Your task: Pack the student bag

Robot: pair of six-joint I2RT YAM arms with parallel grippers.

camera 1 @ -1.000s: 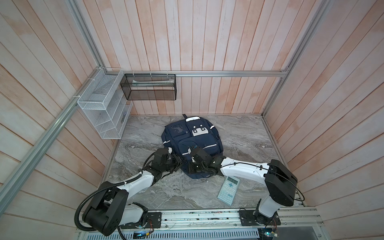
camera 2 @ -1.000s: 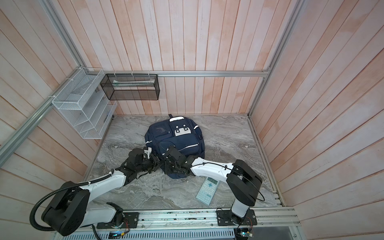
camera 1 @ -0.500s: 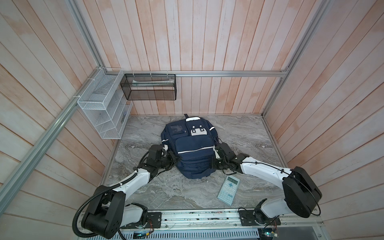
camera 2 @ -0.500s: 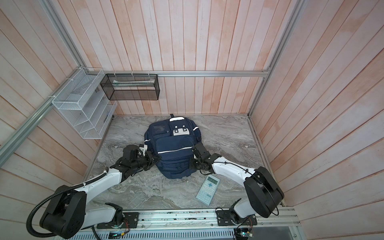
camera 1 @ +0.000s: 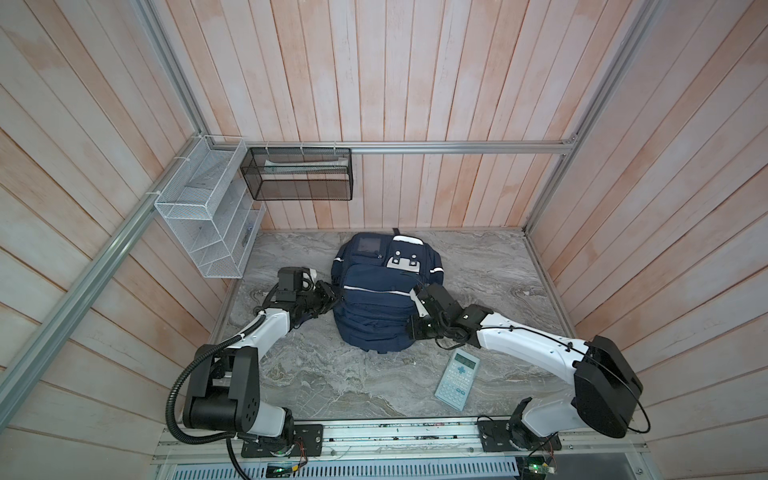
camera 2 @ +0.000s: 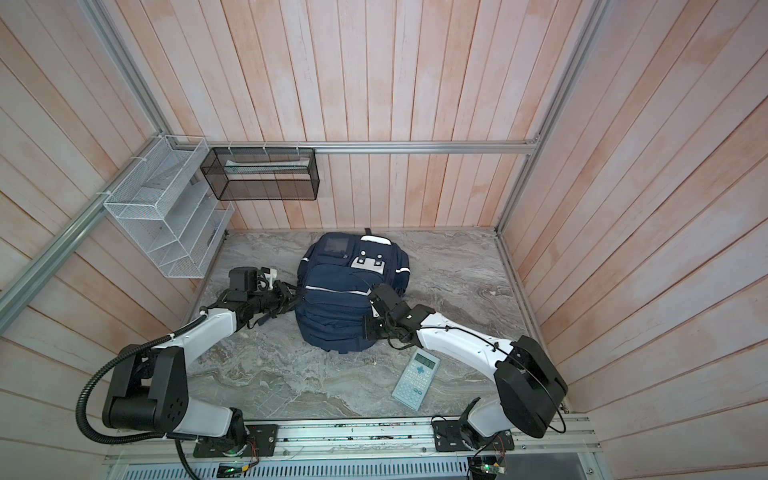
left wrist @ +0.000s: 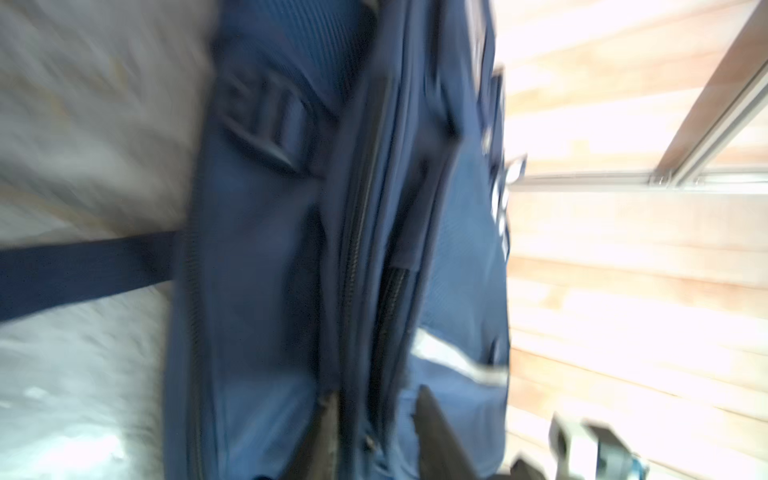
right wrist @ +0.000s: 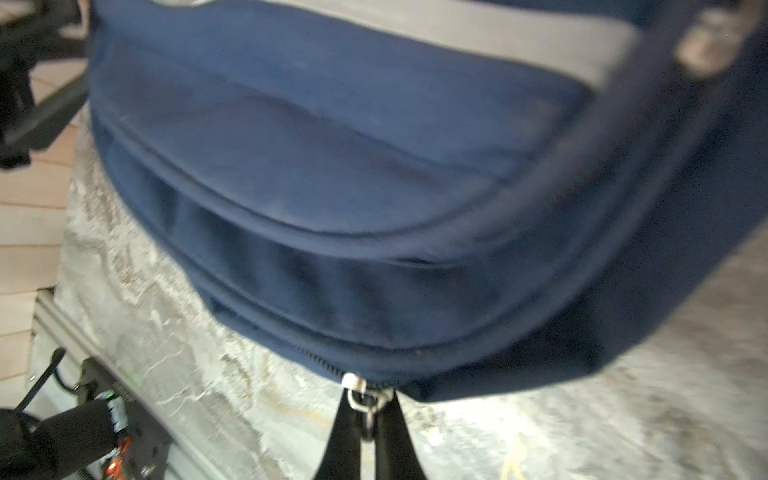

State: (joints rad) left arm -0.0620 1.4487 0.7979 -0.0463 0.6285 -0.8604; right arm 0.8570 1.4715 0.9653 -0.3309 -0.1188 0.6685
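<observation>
Moved along student bag [camera 1: 374,299] — right gripper [right wrist: 368,415] pinches zipper pull [right wrist: 358,388].

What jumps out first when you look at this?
A big navy backpack lies in the middle of the marble table, with the left arm and right arm beside it. The right gripper pinches its zipper pull. A pale calculator lies nearer the front, to the right.

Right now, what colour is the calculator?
Pale blue-grey calculator, greenish display; shows best in a top view.
</observation>
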